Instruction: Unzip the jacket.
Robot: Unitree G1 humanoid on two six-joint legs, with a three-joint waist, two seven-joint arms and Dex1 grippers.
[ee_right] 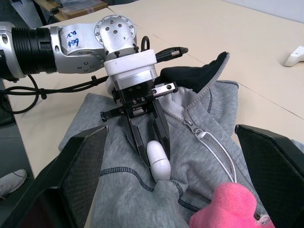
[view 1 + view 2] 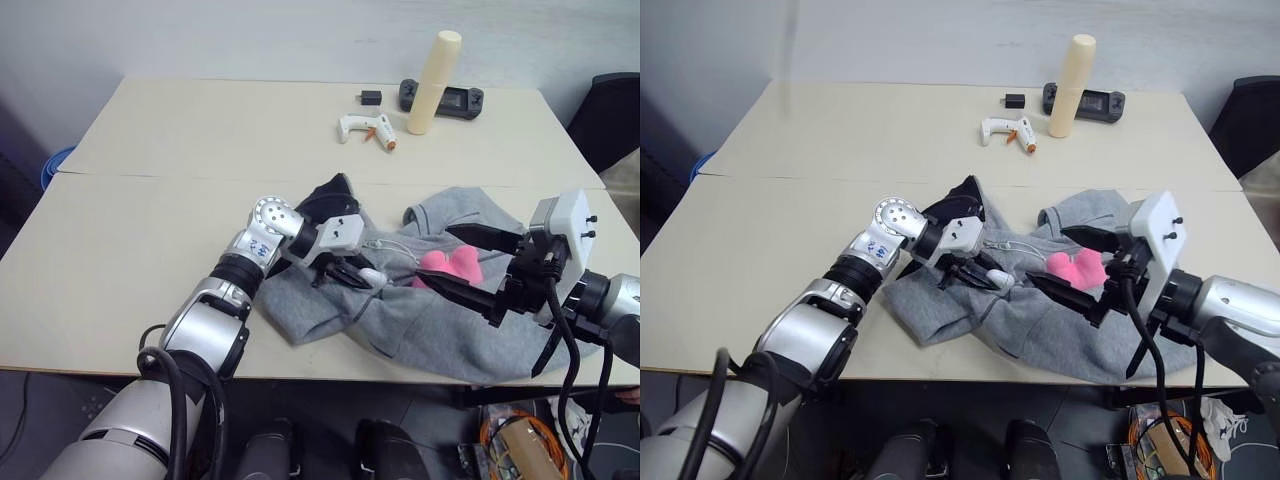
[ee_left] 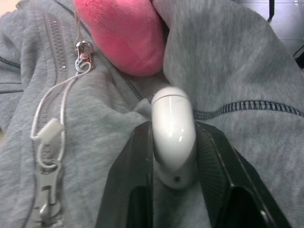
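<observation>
Fingers of L arm [image 1: 151, 142] clamped on white capsule [image 1: 158, 163] over jacket [image 2: 420, 325]; R fingers [image 2: 470, 265] wide, level.

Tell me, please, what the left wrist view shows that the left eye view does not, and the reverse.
Left wrist view alone: the zipper slider on the jacket.
Left eye view alone: the table, a glue gun, a cream cylinder, a black handheld device, and the open right claw.
Both: the left claw shut on a white capsule, beside the pink plush toy.
</observation>
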